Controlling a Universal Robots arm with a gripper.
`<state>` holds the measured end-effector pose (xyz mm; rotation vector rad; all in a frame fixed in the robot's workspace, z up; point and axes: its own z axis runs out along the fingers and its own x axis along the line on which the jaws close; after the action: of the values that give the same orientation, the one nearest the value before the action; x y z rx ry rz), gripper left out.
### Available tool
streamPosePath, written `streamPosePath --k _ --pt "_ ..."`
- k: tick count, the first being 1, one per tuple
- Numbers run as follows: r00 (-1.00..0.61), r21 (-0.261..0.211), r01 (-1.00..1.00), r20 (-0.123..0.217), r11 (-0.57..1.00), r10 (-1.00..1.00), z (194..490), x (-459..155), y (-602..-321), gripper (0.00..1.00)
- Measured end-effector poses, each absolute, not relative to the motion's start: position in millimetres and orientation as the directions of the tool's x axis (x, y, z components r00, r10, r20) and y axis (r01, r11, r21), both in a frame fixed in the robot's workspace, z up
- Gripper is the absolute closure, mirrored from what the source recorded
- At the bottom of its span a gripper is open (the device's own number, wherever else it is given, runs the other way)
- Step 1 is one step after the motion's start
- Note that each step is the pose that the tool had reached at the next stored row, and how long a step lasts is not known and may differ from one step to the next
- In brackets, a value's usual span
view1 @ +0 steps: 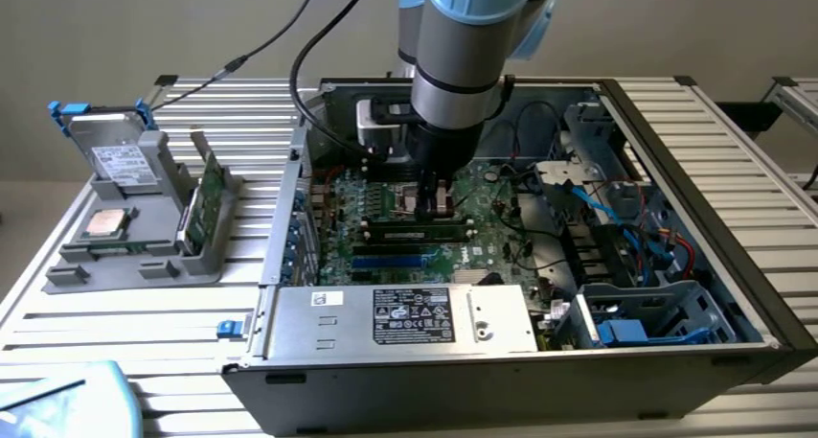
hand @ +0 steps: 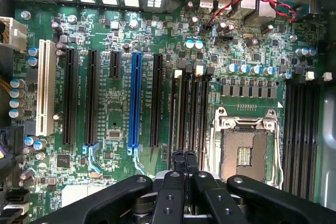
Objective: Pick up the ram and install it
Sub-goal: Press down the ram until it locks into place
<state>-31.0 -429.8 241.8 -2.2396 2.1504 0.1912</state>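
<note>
A long dark ram stick [view1: 416, 233] with a white label lies along a memory slot on the green motherboard [view1: 383, 203] inside the open computer case. My gripper [view1: 432, 204] hangs straight down just above the stick's middle. In the wrist view its two black fingers [hand: 178, 162] are pressed together at the end of the row of memory slots [hand: 189, 108], with nothing visible between them. I cannot tell whether the fingertips touch the stick. A green expansion card [view1: 205, 200] stands upright in the grey holder [view1: 128, 265] at the exterior view's left.
The holder also carries a grey drive with blue tabs [view1: 115, 155] and a square processor chip [view1: 106, 223]. The processor socket [hand: 244, 148] lies open beside the slots. A silver power supply [view1: 402, 318] fills the case's front, with cables and a drive cage [view1: 639, 313] on the exterior view's right.
</note>
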Motion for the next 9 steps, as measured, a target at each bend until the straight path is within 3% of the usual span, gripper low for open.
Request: streamPosePath --k 9 --pt "0.037 0.063 -0.997 -0.110 -0.044 -0.993 241.8 -31.0 -429.8 0.89"
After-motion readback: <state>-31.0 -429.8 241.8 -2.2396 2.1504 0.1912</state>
